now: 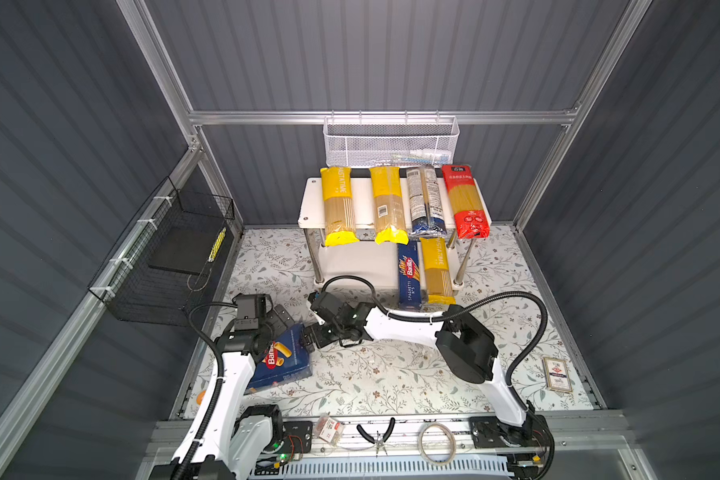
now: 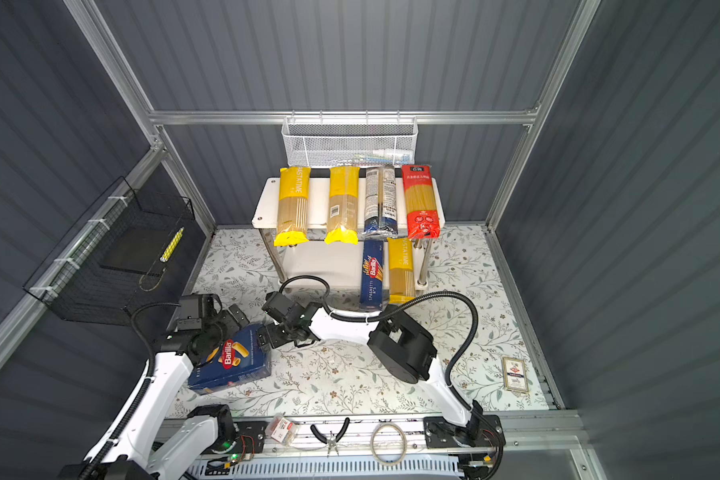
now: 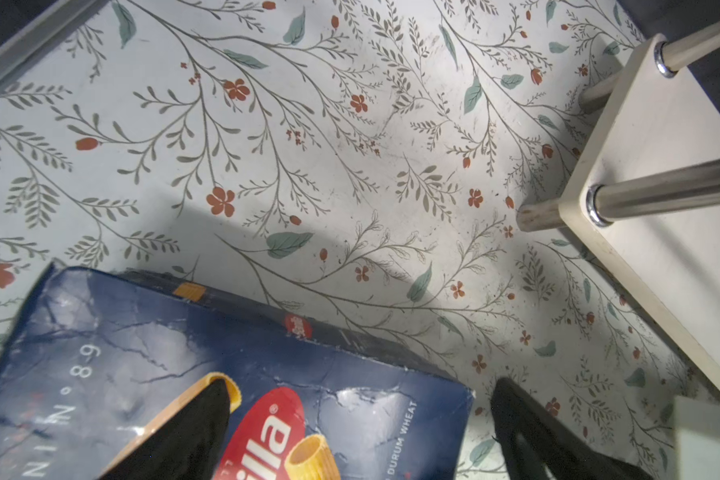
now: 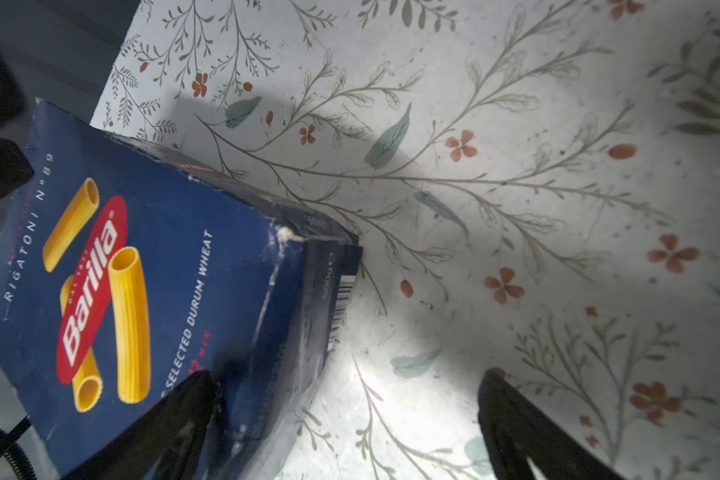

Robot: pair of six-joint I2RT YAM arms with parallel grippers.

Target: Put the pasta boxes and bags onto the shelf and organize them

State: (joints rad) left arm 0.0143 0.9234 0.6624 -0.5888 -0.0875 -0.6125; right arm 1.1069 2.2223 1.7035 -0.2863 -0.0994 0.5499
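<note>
**Rigatoni box (image 1: 281,361) flat near the front-left corner of the floral mat (image 1: 391,374)**

You could read "Barilla", "RIGATONI N°89" and "SELECTED DURUM WHEAT" on its blue face, which lay turned upward. Its longer visible edge ran roughly along the mat's front edge, and the lettering read away from that edge, toward the shelf (image 1: 310,203). Your left gripper (image 3: 360,384) hung spread over the face, gripping nothing. Your right gripper (image 4: 350,376) stood wide apart at the box's right end, empty.

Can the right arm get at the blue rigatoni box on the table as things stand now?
Probably yes: the right gripper is open right beside the rigatoni box, with nothing between them.
</note>
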